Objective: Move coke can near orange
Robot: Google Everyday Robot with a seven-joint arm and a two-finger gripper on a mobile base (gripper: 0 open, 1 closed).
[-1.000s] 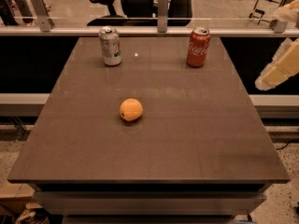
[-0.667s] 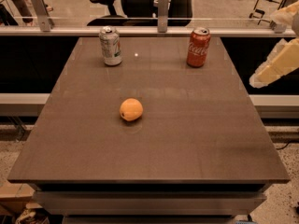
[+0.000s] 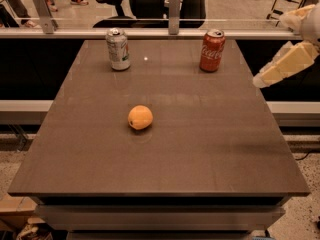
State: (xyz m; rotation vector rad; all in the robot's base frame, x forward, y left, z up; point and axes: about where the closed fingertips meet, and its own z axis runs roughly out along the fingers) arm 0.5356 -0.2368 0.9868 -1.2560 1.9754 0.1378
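Red coke can (image 3: 212, 50) stands upright at the far right of the dark bench (image 3: 210, 159), well apart from the orange (image 3: 140, 117) at mid-bench. The cream gripper (image 3: 267, 75) hangs beyond the right edge, touching nothing; it is spread wide.

Cans: 2 in all, both upright at the far side of the table.
- coke can (image 3: 212, 50), red: 1
- silver-white can (image 3: 118, 49) with green markings: 1

Orange (image 3: 140, 117): 1.
Table (image 3: 165, 174), dark top: 1.
Upright metal posts (image 3: 173, 10) behind the table: 3.
Gripper (image 3: 267, 75): 1, cream-coloured, off the table's right edge, right of the coke can.
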